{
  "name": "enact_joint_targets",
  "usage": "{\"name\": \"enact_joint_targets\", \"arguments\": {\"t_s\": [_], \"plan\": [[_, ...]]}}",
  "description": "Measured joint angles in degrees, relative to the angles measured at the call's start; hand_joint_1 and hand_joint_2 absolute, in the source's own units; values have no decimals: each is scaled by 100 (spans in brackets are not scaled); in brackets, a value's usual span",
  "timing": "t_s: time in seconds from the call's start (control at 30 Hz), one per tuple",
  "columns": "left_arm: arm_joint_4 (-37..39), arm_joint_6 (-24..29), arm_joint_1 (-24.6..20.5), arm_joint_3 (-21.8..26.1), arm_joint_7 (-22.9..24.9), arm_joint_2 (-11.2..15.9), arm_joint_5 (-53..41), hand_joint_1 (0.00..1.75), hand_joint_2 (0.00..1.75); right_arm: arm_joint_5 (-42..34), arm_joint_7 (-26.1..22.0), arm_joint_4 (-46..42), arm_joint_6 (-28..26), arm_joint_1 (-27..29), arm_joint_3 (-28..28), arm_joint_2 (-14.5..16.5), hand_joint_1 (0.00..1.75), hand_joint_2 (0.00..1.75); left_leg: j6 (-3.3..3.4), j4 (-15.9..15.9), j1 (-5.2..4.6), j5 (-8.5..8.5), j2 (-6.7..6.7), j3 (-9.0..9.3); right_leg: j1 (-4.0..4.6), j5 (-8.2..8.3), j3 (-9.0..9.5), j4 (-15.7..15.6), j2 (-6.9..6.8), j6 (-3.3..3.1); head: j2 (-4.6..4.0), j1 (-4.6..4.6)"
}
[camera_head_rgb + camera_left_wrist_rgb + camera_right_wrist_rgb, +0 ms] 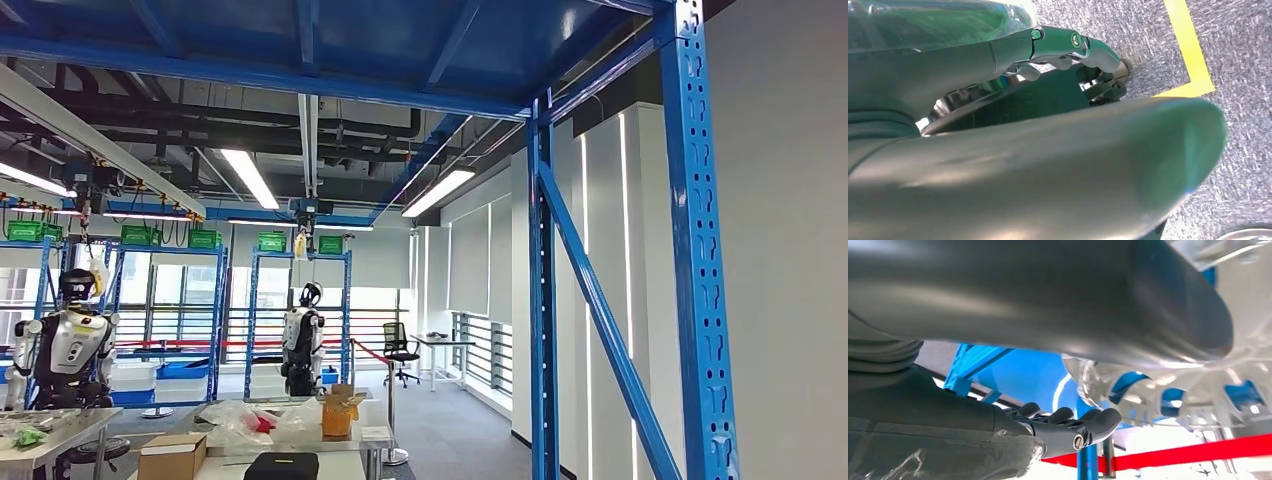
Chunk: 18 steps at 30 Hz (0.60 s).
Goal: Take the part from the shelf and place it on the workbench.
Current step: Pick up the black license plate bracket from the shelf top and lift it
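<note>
The part [1148, 395] is a shiny silvery piece with several cut-outs, seen close in the right wrist view against blue shelf beams. My right hand [998, 425] is raised toward it, thumb [1098, 300] on one side and straight fingers [1083, 425] on the other. The part lies just past the fingertips, and I see no grip on it. My left hand [948, 65] hangs over grey carpet, its fingers [1083, 47] stretched out and holding nothing. In the head view the blue shelf upright [695, 240] and its brace [600, 300] stand close on the right.
Tables [350, 436] with a cardboard box [172, 455], plastic bags and a black case [282, 465] stand low at the left. Two other humanoid robots [70, 345] [302, 340] stand by far blue racks. A red rope barrier [370, 352] crosses behind. Yellow floor tape [1190, 50] lies below my left hand.
</note>
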Motion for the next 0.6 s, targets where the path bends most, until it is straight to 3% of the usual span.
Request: {"name": "enact_joint_targets", "arguments": {"t_s": [0.33,0.6], "plan": [[4,-22,68,46,16,51,-55,0,0,458,0,32,181,142,-357,-77,0,0,-1,-5,2,1,1,-1,2,-1,-1,2,1,-1,0,-3],[4,-64,39,45,93,79,-268,0,0,904,-7,28,410,-279,-331,-83,0,0,-2,-5,1,5,2,1,2,0,1,3,0,-1,0,-2]]}}
